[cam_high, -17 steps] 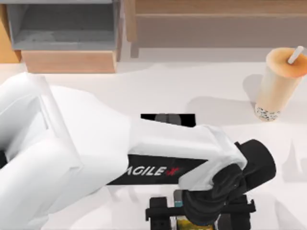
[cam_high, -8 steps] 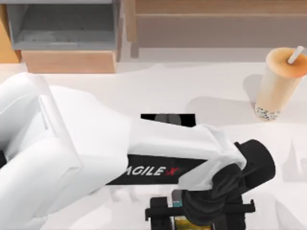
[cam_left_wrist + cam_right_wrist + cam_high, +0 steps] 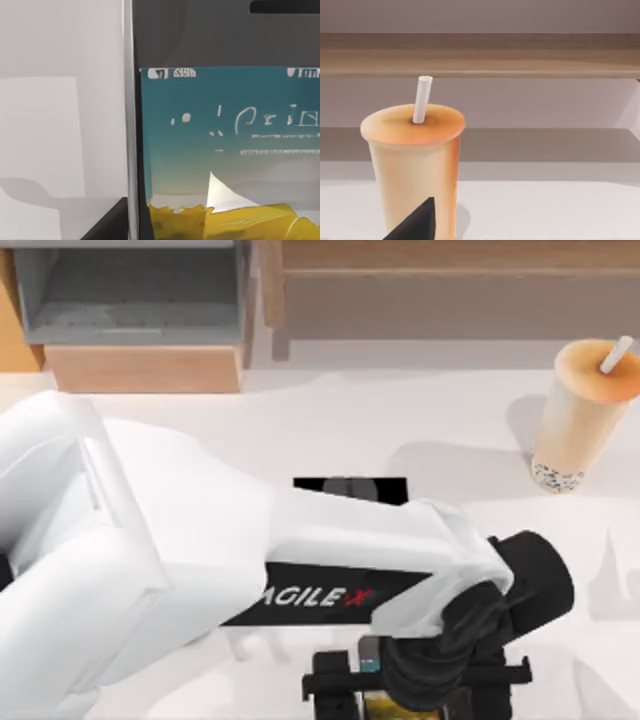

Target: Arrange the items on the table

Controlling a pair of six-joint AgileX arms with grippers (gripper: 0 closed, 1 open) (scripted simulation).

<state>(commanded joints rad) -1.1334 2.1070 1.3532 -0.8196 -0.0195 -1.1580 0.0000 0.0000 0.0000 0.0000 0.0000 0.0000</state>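
Low at the table's (image 3: 430, 430) near edge, the left gripper (image 3: 415, 700) sits over the smartphone (image 3: 225, 150); whether its fingers are closed, I cannot tell. Upright at far right stands the drink cup (image 3: 580, 415), the mouse (image 3: 348, 486) peeking beyond the left arm.

Left end effector (image 3: 415, 690) — low, front edge

The big left arm (image 3: 200, 570) covers most of the near left worktop (image 3: 400, 410). The tall drink cup (image 3: 580, 420) stands at the far right. Between them the white worktop is bare. The wooden shelf unit (image 3: 430, 290) blocks the far edge.
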